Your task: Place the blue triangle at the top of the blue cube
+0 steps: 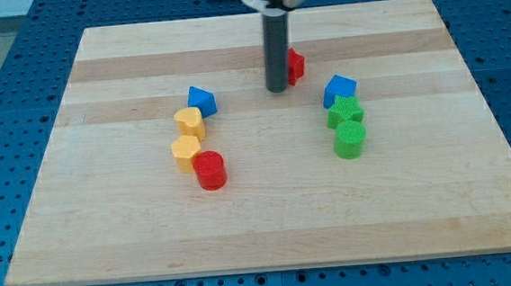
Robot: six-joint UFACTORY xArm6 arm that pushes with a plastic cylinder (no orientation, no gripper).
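The blue triangle (202, 100) lies left of the board's centre, just above a yellow heart-shaped block (189, 121). The blue cube (339, 89) sits right of centre, touching the top of a green star-shaped block (345, 112). My tip (277, 89) rests on the board between the two blue blocks, a little nearer the cube. A red block (295, 65) sits right behind the rod, partly hidden by it.
A second yellow block (186, 151) and a red cylinder (210, 170) continue the left column downward. A green cylinder (351, 140) lies below the green star. The wooden board (261, 224) is ringed by a blue perforated table.
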